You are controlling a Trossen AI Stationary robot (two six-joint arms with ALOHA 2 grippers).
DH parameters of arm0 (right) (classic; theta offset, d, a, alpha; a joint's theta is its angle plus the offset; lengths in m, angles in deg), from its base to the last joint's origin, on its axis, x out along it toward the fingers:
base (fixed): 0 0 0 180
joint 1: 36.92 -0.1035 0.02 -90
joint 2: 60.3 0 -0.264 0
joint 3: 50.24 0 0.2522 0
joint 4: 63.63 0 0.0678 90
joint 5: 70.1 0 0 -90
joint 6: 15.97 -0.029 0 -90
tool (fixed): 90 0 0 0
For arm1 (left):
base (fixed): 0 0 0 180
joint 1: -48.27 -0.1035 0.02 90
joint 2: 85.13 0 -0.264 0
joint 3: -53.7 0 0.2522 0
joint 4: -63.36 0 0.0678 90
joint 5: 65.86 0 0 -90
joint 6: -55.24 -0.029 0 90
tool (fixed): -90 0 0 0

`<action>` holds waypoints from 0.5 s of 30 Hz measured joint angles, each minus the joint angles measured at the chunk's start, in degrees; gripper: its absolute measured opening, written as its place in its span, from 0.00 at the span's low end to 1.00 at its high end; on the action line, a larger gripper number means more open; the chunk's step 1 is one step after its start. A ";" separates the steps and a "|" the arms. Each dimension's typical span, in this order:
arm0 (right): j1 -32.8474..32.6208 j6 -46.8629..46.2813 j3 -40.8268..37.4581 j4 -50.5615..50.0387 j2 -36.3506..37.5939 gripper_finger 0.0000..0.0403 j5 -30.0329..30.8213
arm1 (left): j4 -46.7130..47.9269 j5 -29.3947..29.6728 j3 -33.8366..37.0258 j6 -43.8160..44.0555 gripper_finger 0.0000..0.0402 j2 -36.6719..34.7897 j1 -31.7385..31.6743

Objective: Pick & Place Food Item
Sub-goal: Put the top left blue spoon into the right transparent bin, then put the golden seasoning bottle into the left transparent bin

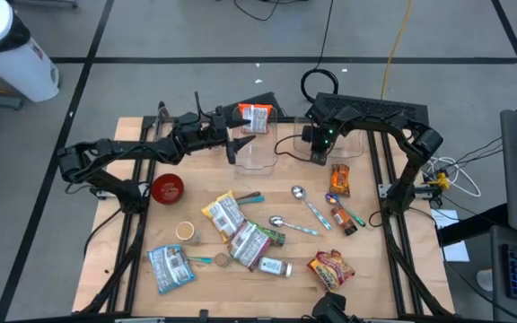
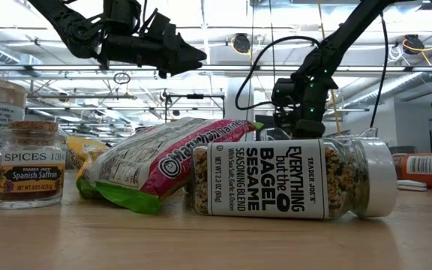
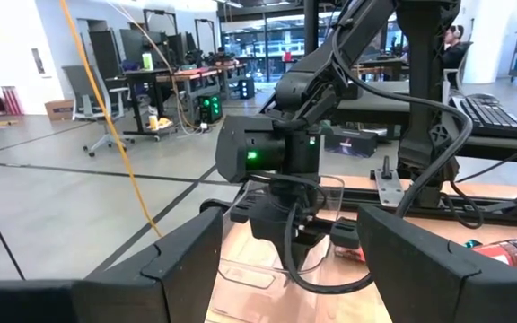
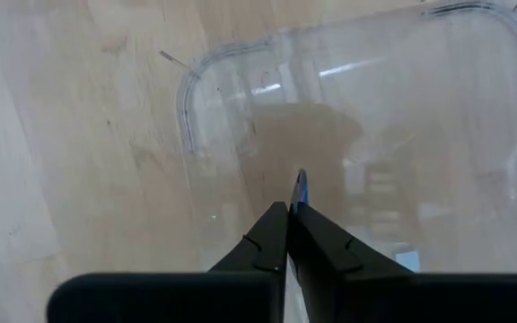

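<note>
Orange snack packet (image 1: pixel 257 117) just beside left fingers (image 3: pixel 182 265)

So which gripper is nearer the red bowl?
Left. The left gripper hangs just up-right of the red bowl; the right gripper is far across, over the clear container.

Wooden table (image 1: pixel 133 135): clear containers (image 1: pixel 257 151) at 12, red bowl (image 1: pixel 167 187) at 9, spoons (image 1: pixel 308 208) centre, seasoning jar (image 1: pixel 275 266) and snack packets (image 1: pixel 170 267) toward 6.
</note>
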 joint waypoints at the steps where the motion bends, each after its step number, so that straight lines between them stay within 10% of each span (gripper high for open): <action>1: 0.00 0.14 0.00 0.00 -0.01 0.05 0.00 | 0.00 -0.15 0.00 0.00 0.66 0.00 0.00; 15: 0.00 0.10 0.02 0.05 1.29 0.27 0.24 | 0.02 -0.38 0.00 0.00 0.66 0.00 0.00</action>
